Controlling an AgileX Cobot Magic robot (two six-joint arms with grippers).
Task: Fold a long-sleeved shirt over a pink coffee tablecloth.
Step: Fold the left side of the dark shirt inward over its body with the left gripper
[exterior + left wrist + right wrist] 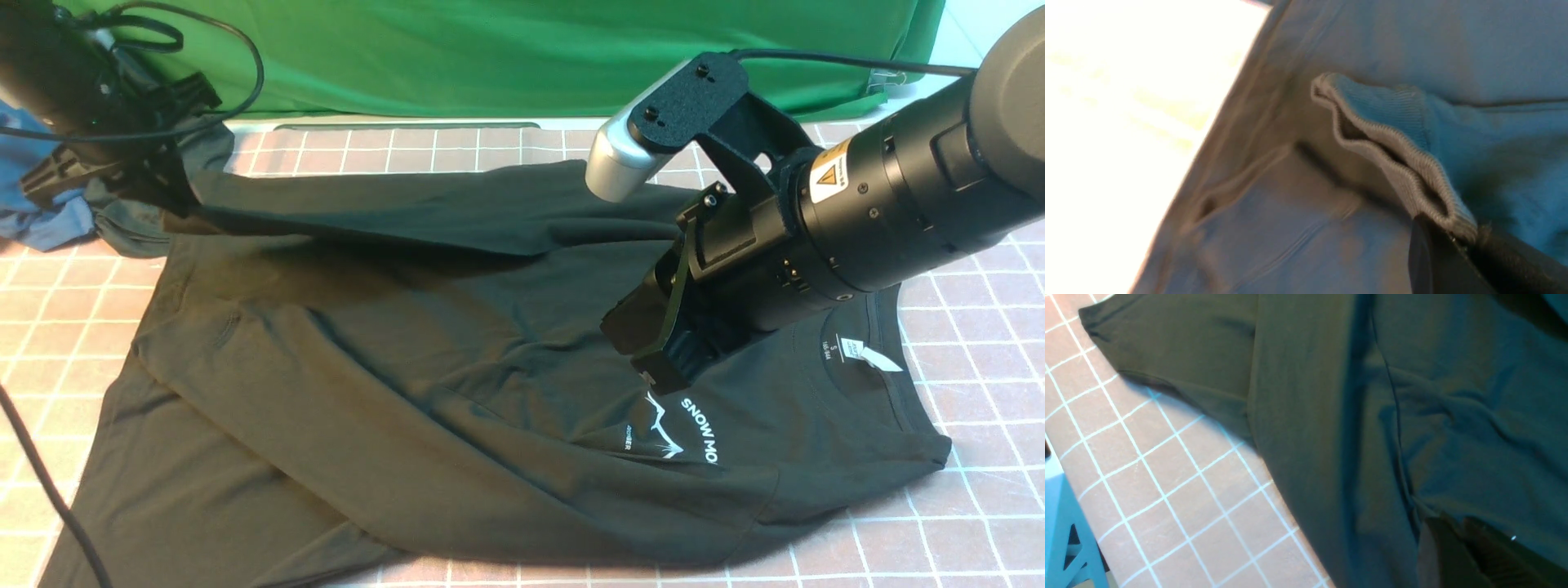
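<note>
The long-sleeved shirt (408,367), black with a white mountain print and "SNOW MO" lettering, lies spread on the pink coffee tablecloth (980,327), neck label to the right. One sleeve is stretched up toward the far left. My left gripper (167,196) is shut on that sleeve's ribbed cuff (1396,134), which the left wrist view shows pinched at the jaw tips (1457,237). My right gripper (653,363) points down onto the chest just above the print. It is nearly shut and empty, held above the shirt (1453,416), with the pink coffee tablecloth (1167,477) beside it.
A bright green cloth (522,57) hangs across the back. A blue garment bunched with a grey-green one (49,220) lies at the far left behind the left gripper. A black cable (49,490) runs down the left edge. A light blue frame (1061,522) stands off the table's side.
</note>
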